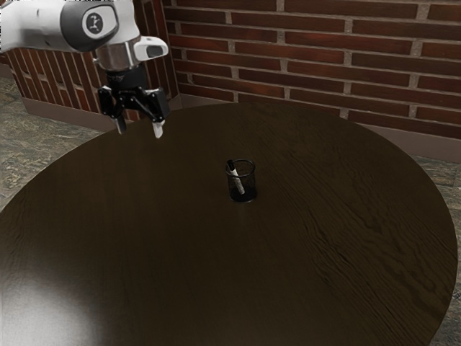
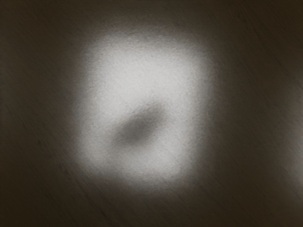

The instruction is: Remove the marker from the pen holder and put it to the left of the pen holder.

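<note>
In the exterior view, the gripper (image 1: 140, 130) is in the air toward the exterior view's left, well apart from the pen holder (image 1: 251, 185). Its fingers (image 1: 158, 130) stand wide open, and between them there is nothing held. The pen holder stands upright on the round dark surface (image 1: 144, 238). The marker (image 1: 238, 181) is inside it, in a tilted position: its dark end is near the rim, and its white part goes down inside. In the wrist view, a bright patch lies on the surface, with a darker spot within.
</note>
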